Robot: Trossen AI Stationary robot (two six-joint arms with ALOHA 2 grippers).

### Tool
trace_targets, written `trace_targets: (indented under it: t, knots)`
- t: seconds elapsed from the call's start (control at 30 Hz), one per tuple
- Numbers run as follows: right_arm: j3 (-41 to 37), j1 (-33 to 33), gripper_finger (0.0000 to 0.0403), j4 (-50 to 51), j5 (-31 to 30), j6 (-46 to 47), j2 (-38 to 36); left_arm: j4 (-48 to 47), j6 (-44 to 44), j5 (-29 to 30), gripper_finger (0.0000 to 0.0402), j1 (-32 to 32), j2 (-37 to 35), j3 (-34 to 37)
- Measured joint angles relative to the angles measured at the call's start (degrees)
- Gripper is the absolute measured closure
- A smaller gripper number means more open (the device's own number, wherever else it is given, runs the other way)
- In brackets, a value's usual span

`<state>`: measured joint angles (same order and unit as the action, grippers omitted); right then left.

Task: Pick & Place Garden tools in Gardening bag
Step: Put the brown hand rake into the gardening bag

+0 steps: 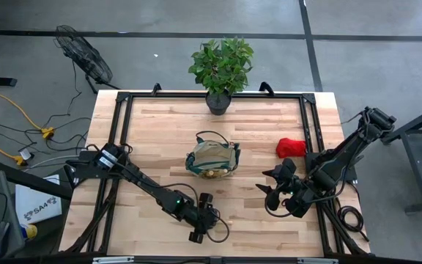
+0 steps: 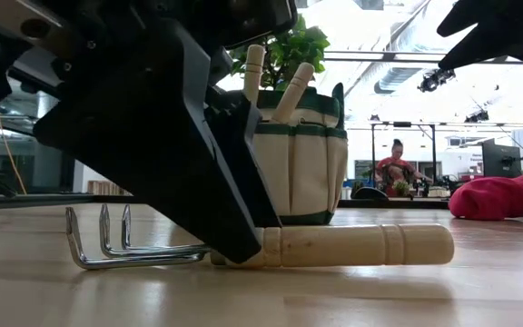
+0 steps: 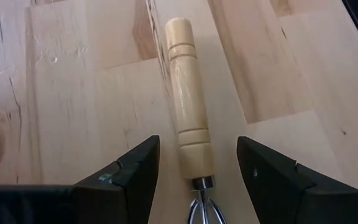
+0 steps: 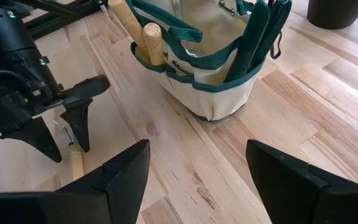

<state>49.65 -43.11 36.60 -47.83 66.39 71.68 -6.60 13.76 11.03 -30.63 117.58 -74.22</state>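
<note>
A hand fork lies flat on the table near its front edge, with a pale wooden handle (image 3: pixel 188 112) and metal tines (image 2: pixel 107 241). My left gripper (image 3: pixel 197 171) is low over it and open. One finger stands on each side of the handle's tine end, and neither touches it. The tan gardening bag (image 1: pixel 212 158) stands upright mid-table, with two wooden handles (image 4: pixel 143 34) and dark green shear grips (image 4: pixel 260 31) sticking out. A red bundle (image 1: pixel 291 147) lies to the bag's right. My right gripper (image 1: pixel 271 192) hovers open to the right of the bag.
A potted green plant (image 1: pixel 220 70) stands at the table's far edge behind the bag. A black frame (image 1: pixel 123 117) runs around the tabletop. Bare wood lies between the bag and the front edge. A person (image 2: pixel 396 163) sits far off in the room.
</note>
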Motion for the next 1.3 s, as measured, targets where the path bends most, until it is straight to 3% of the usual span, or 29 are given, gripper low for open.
trace_targets:
  t: [0.27,1.0,1.3]
  knots:
    - [0.0,0.0,0.0144,0.01,0.0,-0.02,0.0,-0.43,-0.04,-0.48,0.0204,0.0,0.7,0.05]
    - [0.0,-0.02,0.0144,0.02,0.02,-0.02,0.0,0.86,-0.44,-0.85,0.0341,-0.11,1.86,-0.09]
    - [0.0,0.0,0.0144,0.04,0.26,-0.04,0.0,-0.74,2.22,-1.26,0.0343,-0.11,-0.52,0.28]
